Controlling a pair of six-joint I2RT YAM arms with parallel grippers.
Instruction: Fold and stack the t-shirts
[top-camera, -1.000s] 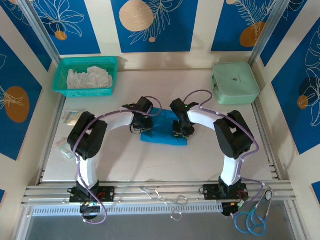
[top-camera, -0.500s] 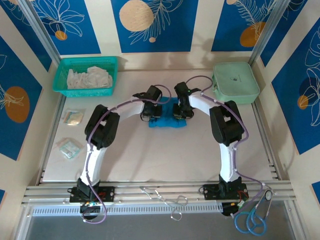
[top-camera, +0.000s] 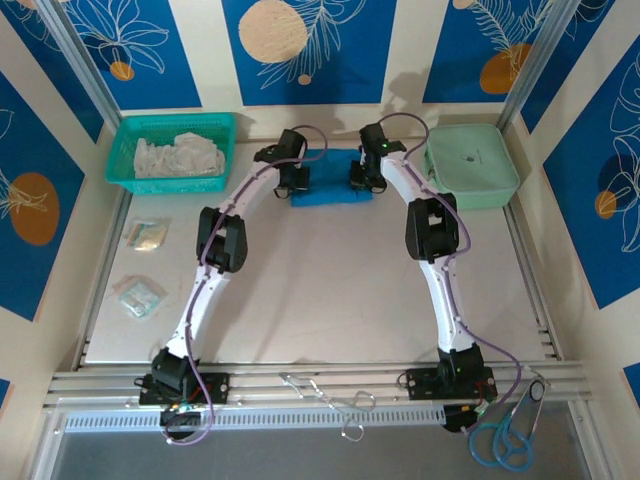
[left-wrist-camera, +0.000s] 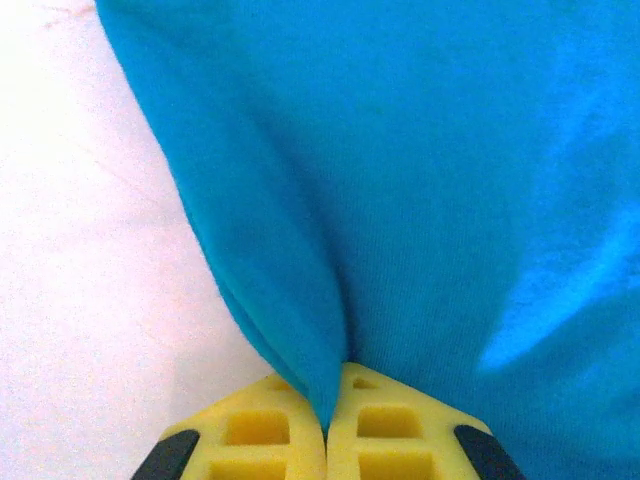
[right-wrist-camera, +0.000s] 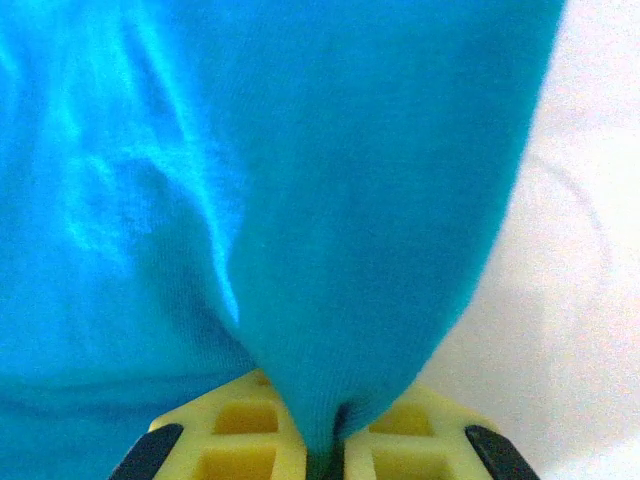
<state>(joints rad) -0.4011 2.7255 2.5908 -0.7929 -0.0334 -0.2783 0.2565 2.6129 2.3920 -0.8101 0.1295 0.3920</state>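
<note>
Plain teal-blue t-shirt (top-camera: 326, 187) folded compact; left hand (left-wrist-camera: 326, 428), right hand (right-wrist-camera: 325, 442) each pinching fabric fold.

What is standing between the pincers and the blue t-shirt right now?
Nothing visible. The left pincer is shut on the left end of the t-shirt, and the right pincer is shut on its right end. In both wrist views the fabric is pinched directly in the grip.
</note>
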